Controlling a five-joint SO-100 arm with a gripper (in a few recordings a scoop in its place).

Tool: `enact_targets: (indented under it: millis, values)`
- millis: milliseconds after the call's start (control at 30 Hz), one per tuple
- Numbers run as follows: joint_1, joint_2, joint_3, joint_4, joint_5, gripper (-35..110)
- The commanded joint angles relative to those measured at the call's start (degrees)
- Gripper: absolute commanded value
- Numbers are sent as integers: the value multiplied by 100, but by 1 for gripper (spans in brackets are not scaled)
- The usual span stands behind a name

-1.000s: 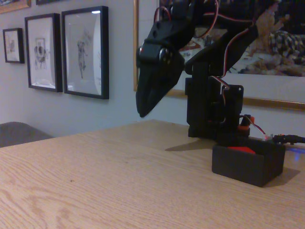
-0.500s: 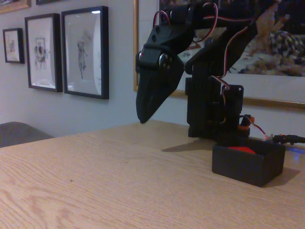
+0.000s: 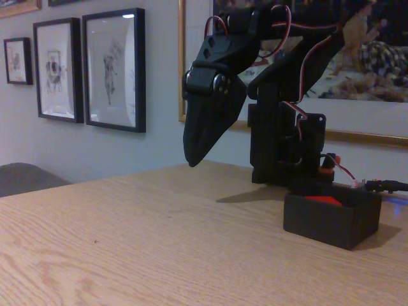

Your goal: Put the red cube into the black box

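A black robot arm folds over a wooden counter [image 3: 127, 236], its claw [image 3: 192, 159] pointing down and hanging well above the wood with its fingers drawn together to a single dark tip, nothing between them. The red cube [image 3: 322, 199] lies inside the black box [image 3: 331, 220] at the right of the fixed view, only its top face showing above the front wall. The box sits on the counter just in front of the arm's black base [image 3: 280, 146], well to the right of the claw. Compared with a second earlier, the claw has lowered slightly and swung to a steeper, more vertical hang, its tip now a little nearer the base; cube and box have not shifted. Framed drawings [image 3: 113, 70] hang on the grey wall behind, and red and white wires [image 3: 305, 60] loop along the arm.
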Motion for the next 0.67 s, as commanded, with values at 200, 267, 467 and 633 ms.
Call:
enact_targets:
  millis: [200,267,467,633]
  values:
    - [-70,229,26,62,97,-4]
    - [-70,220,26,62,97,-4]
    - [-70,220,26,62,97,-4]
    - [-70,229,26,62,88,-4]
